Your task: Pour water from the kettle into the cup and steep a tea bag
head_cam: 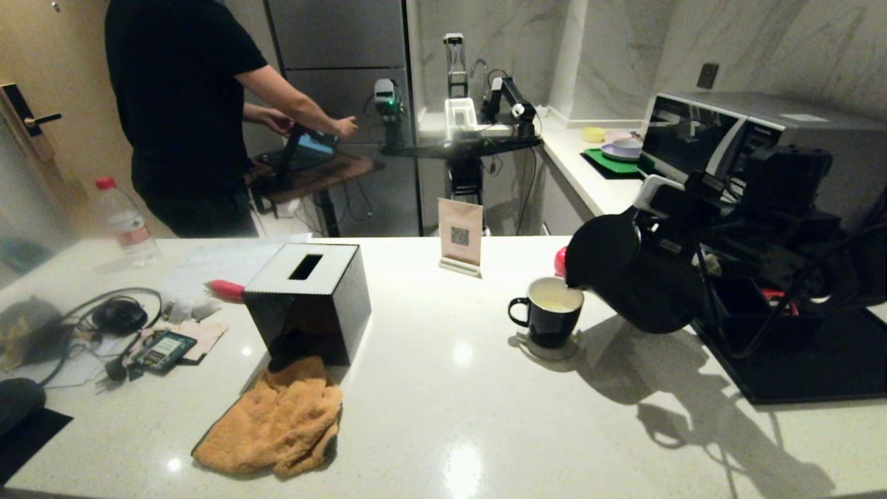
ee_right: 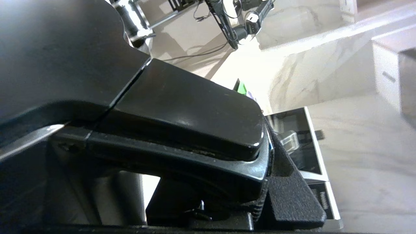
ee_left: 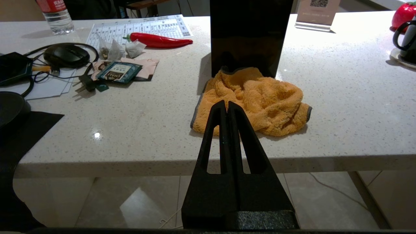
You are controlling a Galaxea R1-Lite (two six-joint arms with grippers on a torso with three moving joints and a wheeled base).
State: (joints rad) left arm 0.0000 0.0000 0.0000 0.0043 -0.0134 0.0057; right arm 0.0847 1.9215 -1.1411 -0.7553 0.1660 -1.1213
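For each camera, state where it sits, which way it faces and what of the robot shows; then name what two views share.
Head view: from the robot's head, looking forward and down at the counter; the right arm tilts the kettle over the cup.
Left wrist view: behind the shut left gripper, above the counter edge, facing the orange towel.
Right wrist view: behind the right gripper, shut on the kettle's handle, angled up at the wall.
Shared: head and left wrist views both show the towel, black box and cup.

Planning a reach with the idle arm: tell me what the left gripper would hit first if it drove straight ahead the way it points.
Either the orange towel or the black box behind it: the shut left gripper points their way, but its height above the counter is unclear, so which it would hit first can't be told.
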